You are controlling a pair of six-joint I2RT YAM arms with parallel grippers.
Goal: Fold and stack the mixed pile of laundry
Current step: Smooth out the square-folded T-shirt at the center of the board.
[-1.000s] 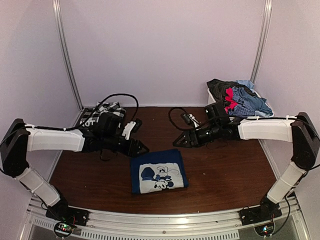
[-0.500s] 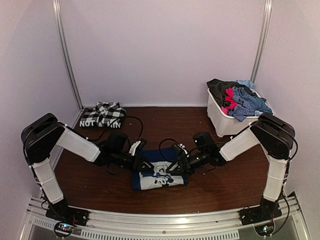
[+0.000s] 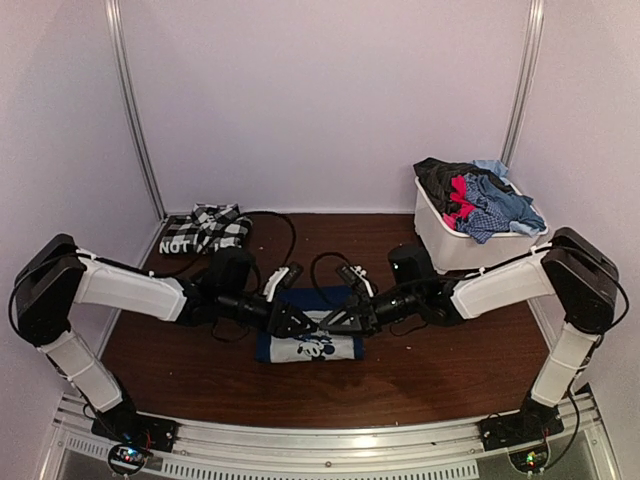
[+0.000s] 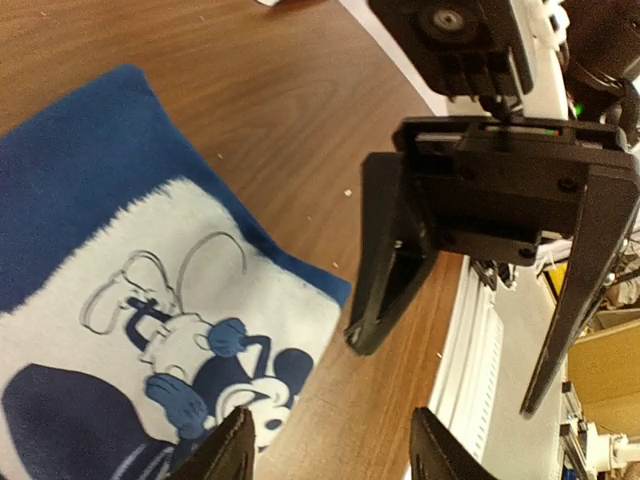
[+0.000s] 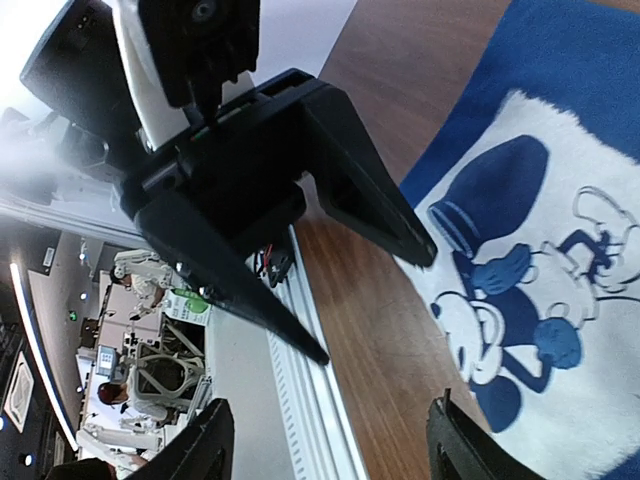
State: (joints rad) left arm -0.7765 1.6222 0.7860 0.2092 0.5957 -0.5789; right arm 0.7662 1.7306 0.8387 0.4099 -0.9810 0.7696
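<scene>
Folded navy shirt [image 3: 300,348], long axis left-right — left tool [image 3: 302,323], right tool [image 3: 336,321] both apart.

White arm shells [image 3: 125,290], black joints [image 3: 50,285], cables [image 3: 272,213]

The left claw [image 3: 300,325] and right claw [image 3: 336,322] nearly meet tip to tip over the folded navy shirt [image 3: 310,349].

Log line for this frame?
left gripper: open, empty | right gripper: open, empty | both over folded navy blue cartoon-print shirt | white plastic bin: unfolded clothes
</scene>
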